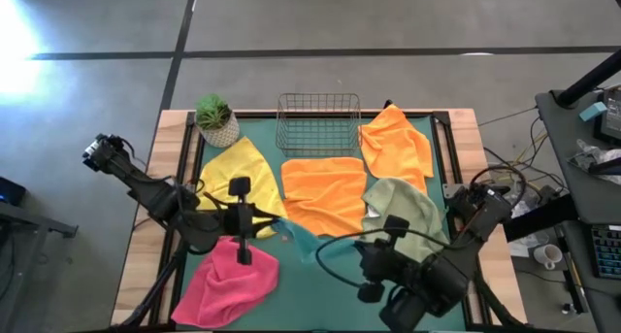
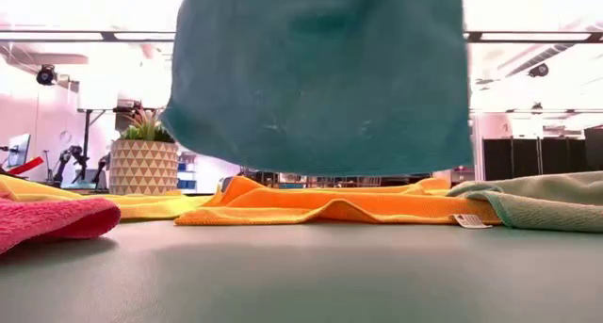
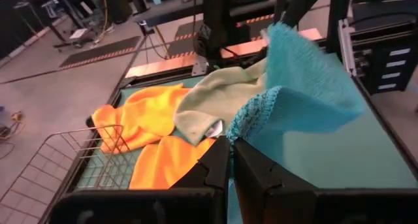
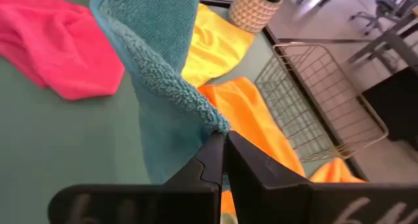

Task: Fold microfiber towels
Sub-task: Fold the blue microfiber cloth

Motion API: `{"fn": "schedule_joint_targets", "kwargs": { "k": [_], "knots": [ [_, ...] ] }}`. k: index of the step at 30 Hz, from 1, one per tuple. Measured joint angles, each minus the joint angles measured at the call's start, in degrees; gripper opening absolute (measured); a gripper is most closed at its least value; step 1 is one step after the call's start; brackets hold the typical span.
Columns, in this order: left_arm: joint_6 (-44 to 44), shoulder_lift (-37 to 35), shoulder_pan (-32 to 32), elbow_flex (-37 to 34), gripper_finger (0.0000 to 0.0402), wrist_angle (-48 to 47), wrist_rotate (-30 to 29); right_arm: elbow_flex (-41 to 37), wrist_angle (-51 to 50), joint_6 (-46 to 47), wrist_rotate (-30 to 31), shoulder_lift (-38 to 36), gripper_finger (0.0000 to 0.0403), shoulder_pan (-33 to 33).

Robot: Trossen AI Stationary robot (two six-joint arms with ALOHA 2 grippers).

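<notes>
The teal towel (image 2: 320,73) hangs in the air between my two grippers near the table's front middle. Only a narrow strip of it (image 1: 299,236) shows from above. My left gripper (image 1: 275,223) is shut on one end of it, my right gripper (image 1: 362,245) on the other. The pink towel (image 1: 225,280) lies crumpled at the front left. The yellow towel (image 1: 238,173), two orange towels (image 1: 325,192) (image 1: 396,144) and the sage towel (image 1: 403,207) lie on the green mat. My left gripper pinches a bunched edge of the teal towel (image 3: 245,123) between its two shut fingers, coming level from the table's left. The cloth rises and spreads away beyond the fingertips, clear of the table. My right gripper pinches a rolled edge of the teal towel (image 4: 210,121) between its two shut fingers, coming level from the table's right. The cloth hangs in folds beside the fingers, and its lower edge (image 2: 311,168) is clear of the mat.
A wire mesh basket (image 1: 318,121) stands at the far middle and a potted plant (image 1: 215,119) at the far left corner. The near middle of the green mat (image 2: 301,266) lies bare under the hanging towel.
</notes>
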Motion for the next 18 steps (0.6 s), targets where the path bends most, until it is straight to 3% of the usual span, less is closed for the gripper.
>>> {"fn": "schedule_joint_targets", "kwargs": {
  "k": [3, 9, 12, 18],
  "knots": [
    [-1.38, -0.10, -0.08, -0.23, 0.0000, -0.10, 1.88, 0.00, 0.04, -0.38, -0.57, -0.07, 0.0008, -0.10],
    [-14.87, 2.62, -0.71, -1.36, 0.0000, -0.01, 11.04, -2.09, 1.06, 3.08, -7.13, -0.11, 0.0008, 1.45],
    [-23.93, 5.94, -2.11, -2.70, 0.0000, 0.04, 16.26, -6.00, 3.11, 6.39, -10.17, 0.05, 0.0008, 3.52],
    [-35.72, 15.85, -7.20, -2.31, 0.0000, 2.20, 19.55, -13.95, 11.77, 13.03, -14.88, 0.13, 0.0008, 7.73]
  ]
}}
